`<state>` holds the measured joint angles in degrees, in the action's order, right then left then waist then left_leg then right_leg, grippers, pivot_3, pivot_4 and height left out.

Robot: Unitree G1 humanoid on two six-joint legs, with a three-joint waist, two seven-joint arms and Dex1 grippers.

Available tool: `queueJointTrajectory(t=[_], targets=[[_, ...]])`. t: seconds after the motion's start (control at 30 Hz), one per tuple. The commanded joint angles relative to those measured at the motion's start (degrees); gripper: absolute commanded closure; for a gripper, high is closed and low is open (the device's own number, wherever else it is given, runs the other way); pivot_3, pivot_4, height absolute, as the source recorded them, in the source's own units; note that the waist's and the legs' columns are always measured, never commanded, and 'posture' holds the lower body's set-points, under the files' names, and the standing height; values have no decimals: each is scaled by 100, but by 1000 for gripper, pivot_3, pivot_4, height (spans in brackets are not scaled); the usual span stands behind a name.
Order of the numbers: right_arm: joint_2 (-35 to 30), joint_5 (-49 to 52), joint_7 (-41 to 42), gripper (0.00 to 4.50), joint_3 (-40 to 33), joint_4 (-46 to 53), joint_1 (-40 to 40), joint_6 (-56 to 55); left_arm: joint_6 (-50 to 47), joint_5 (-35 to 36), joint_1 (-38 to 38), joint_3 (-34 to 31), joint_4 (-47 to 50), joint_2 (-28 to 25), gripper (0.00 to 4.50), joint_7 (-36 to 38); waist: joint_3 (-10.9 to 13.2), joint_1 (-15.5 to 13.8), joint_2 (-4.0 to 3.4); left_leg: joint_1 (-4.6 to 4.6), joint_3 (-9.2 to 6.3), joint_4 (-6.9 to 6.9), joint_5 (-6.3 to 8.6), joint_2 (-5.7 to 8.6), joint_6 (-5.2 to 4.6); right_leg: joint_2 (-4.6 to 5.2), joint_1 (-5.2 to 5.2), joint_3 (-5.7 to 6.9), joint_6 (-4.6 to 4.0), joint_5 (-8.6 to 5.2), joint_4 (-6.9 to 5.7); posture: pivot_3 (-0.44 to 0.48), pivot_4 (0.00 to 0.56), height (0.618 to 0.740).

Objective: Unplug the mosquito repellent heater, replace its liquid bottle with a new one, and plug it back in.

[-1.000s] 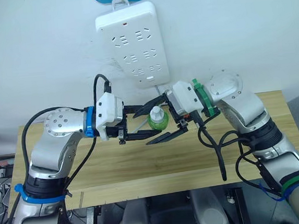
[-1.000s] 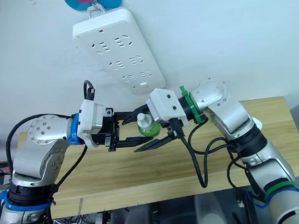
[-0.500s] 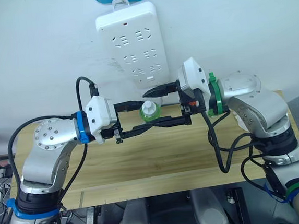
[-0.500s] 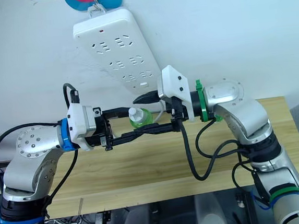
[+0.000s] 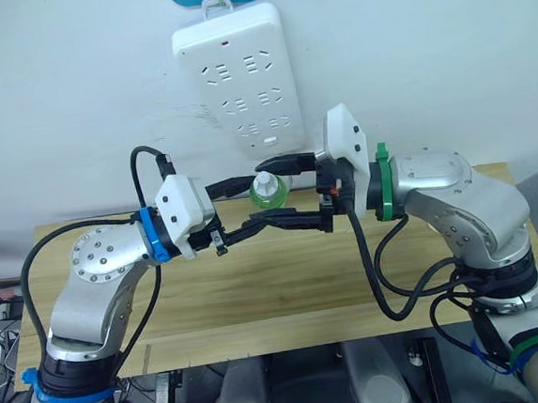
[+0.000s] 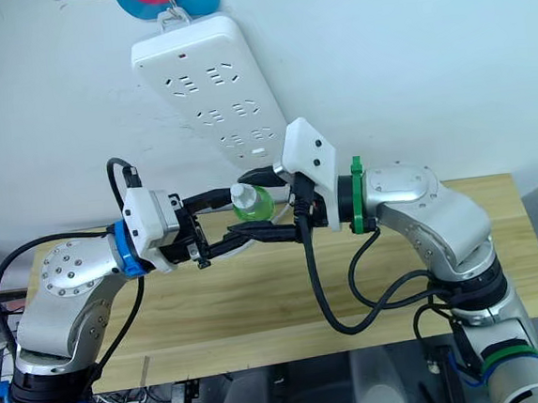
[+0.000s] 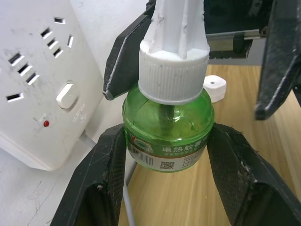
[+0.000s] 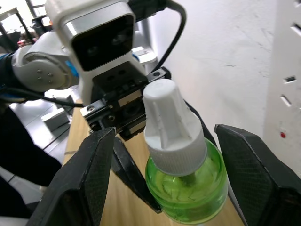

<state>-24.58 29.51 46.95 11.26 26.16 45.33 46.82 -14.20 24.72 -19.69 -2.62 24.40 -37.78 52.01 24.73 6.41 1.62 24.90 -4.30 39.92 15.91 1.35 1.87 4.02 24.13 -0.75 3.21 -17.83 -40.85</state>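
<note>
You see the left gripper [image 6: 236,218] closed around the green bottle [image 6: 250,203], and the right gripper [image 6: 254,206] open around it, below the power strip [image 6: 212,84].

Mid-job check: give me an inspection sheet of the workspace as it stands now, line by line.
Surface: wooden table, bare boards in front.
Job's things: green bottle with white cap, held in the air; mosquito repellent heater lying on the table beyond.
Clutter: nothing seen.
Grippers: left gripper shut on the bottle's body; right gripper open around the cap.
Cables: black cables looping off both wrists.
Surroundings: white power strip hanging on the wall.
</note>
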Motion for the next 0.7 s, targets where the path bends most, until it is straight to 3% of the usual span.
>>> queueJointTrajectory(t=[0.03, 0.17, 0.27, 0.37, 0.7], targets=[[6, 105, -126, 989, -69, 247, -66, 4, 133, 44, 75, -98, 306, 10, 2254, -67, 0, 0, 0, 0, 0, 0, 0, 0, 0, 0, 0, 0, 0, 0, 0, -174, 404, 740], [30, 142, -217, 989, -82, 240, -54, 21, 115, 70, 106, -115, 318, 4, 2254, -86, 0, 3, 0, 0, 0, -1, 0, 0, 0, 0, 0, 0, 0, 0, 0, -174, 405, 740], [52, 153, -263, 1597, -91, 215, -25, -13, 111, 85, 111, -118, 309, 1, 2254, -79, 0, 2, 0, 0, 0, -1, 0, 0, 0, 0, 0, -1, 0, 0, 1, -174, 405, 740], [35, 186, -251, 2606, -96, 204, -3, -39, 83, 108, 127, -133, 298, 1, 2254, -83, 0, 2, 0, 0, 0, -1, 0, 0, 0, 0, 0, -1, 0, 0, 1, -174, 405, 740], [13, 178, -92, 2606, -26, 171, 31, -204, 41, 163, 128, -137, 269, -28, 2254, -33, 0, 2, 0, 0, 0, -1, 1, 0, -1, -1, 0, -1, 0, 0, 2, -170, 403, 740]])
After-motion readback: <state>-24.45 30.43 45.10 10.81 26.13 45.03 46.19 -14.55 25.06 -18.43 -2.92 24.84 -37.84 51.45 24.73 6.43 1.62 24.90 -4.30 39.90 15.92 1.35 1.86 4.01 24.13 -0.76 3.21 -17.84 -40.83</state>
